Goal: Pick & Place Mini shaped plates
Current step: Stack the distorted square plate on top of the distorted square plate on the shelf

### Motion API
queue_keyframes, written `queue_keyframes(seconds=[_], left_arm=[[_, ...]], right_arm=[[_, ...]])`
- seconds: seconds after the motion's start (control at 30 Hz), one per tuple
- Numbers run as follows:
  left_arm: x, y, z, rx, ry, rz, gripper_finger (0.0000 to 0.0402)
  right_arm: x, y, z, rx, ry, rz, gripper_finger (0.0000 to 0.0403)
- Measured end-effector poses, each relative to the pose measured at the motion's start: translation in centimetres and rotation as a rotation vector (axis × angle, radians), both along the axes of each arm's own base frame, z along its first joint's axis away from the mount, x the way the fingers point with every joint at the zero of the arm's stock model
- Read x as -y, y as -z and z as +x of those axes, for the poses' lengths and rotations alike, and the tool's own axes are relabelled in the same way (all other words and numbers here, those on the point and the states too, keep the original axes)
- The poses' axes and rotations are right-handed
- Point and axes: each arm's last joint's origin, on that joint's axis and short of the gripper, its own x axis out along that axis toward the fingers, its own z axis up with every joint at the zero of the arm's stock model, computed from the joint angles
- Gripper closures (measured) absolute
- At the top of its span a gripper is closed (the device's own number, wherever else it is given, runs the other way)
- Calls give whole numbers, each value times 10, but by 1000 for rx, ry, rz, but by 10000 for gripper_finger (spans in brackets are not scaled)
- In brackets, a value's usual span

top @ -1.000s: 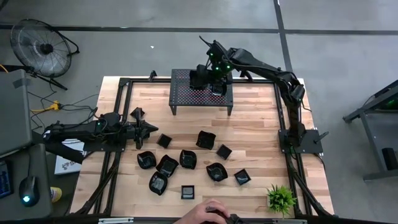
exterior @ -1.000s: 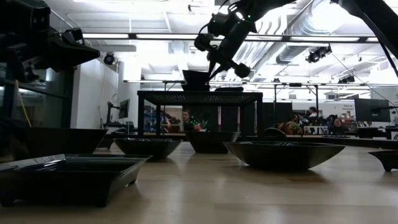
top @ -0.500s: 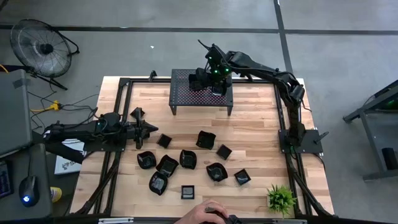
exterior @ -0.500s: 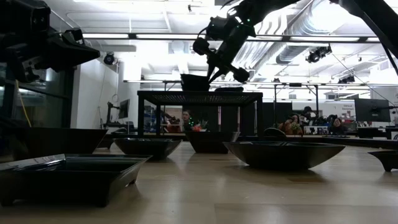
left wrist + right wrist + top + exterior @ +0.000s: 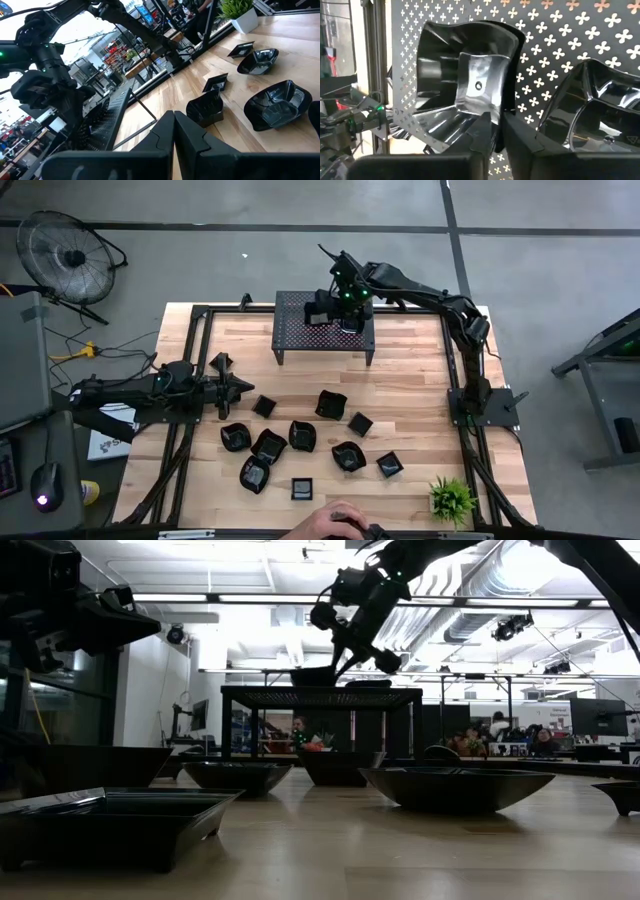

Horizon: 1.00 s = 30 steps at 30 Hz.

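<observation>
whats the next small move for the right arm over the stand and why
Probably finish opening the right gripper and lift straight up. In the right wrist view its fingers straddle the rim of a mini plate that already sits on the perforated stand, beside another plate. A straight rise should avoid dragging either one. The left gripper waits shut by the table's left edge.

Two dark jointed arms (image 5: 420, 292) with green lights.

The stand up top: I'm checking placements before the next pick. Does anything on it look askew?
Nothing looks spilled or damaged. On the perforated stand, the right tool is at the rim of one mini plate, beside a second plate. Whether the first plate sits flat can't be told. The left tool waits shut at the table's left.
</observation>
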Motion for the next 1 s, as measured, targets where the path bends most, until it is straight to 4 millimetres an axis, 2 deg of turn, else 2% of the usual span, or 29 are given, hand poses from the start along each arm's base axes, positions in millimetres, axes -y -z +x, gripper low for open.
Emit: queue_keyframes(seconds=[0.17, 0.37, 1.0], left_arm=[[0, 0, 0, 0, 0, 0, 399], [0, 0, 0, 0, 0, 0, 399], [0, 0, 0, 0, 0, 0, 399]], right_arm=[[0, 0, 0, 0, -5, -4, 324], [0, -3, -1, 6, -23, -20, 305], [-8, -33, -18, 22, -53, -116, 299]])
